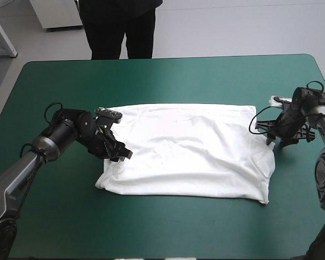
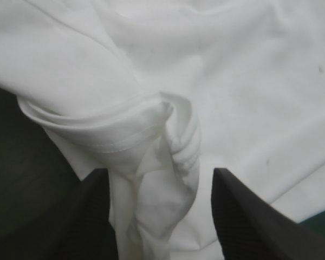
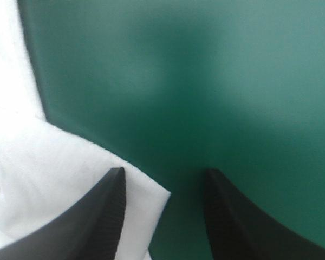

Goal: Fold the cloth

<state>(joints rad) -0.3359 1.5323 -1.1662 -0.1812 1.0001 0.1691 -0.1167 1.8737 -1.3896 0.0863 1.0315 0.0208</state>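
Left hand [image 2: 158, 172]: opened wide and gripping nothing. A bunched hem fold of the T-shirt [image 1: 189, 149] sits right in its gap, at the shirt's left edge, left of centre in the high view.
T-shirt: spread flat mid-frame on the teal-green table [image 1: 168, 76], with its lower left corner rumpled.
Step, as I judge it: close the right hand on the shirt's corner at the right edge before lifting.
Right hand [image 3: 163, 170]: also wide open and empty, at the shirt's right edge. A white corner reaches into its gap, with bare cover beside it.
In the way: only the small corner, since I might catch just its tip.
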